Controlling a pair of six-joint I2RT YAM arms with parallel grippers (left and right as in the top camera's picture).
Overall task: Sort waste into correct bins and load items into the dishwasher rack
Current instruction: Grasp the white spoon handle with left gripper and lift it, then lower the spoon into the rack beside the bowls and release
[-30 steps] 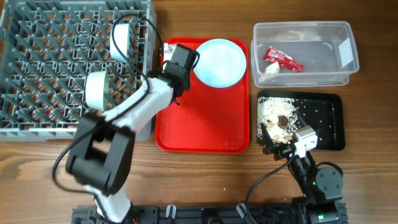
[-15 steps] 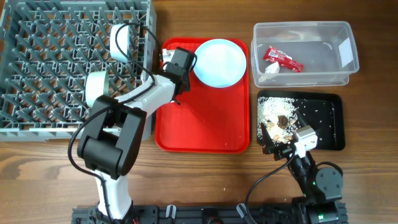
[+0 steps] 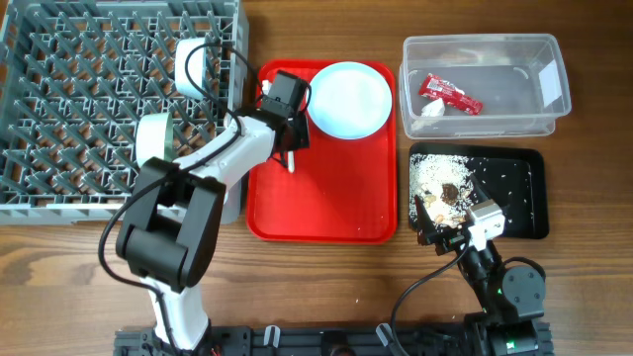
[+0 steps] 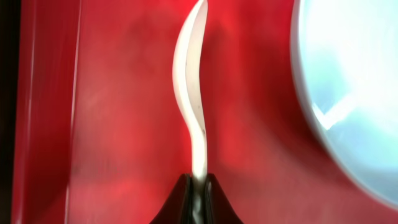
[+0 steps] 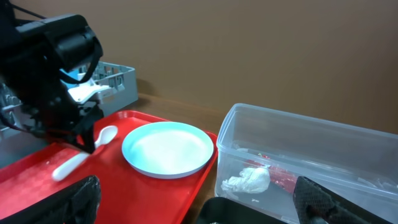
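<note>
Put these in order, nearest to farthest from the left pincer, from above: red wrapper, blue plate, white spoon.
1. White spoon, held in the left pincer.
2. Pale blue plate, on the red tray.
3. Red wrapper, in the clear tub.

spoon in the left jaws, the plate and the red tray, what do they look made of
Spoon: white plastic by the look, thin and matte, curved like a moulding. Plate: pale blue, smooth and glossy with a bright glint near its rim; hard plastic or glazed ceramic, cannot tell which. Red tray: probably moulded plastic, soft sheen, raised rounded lip.
</note>
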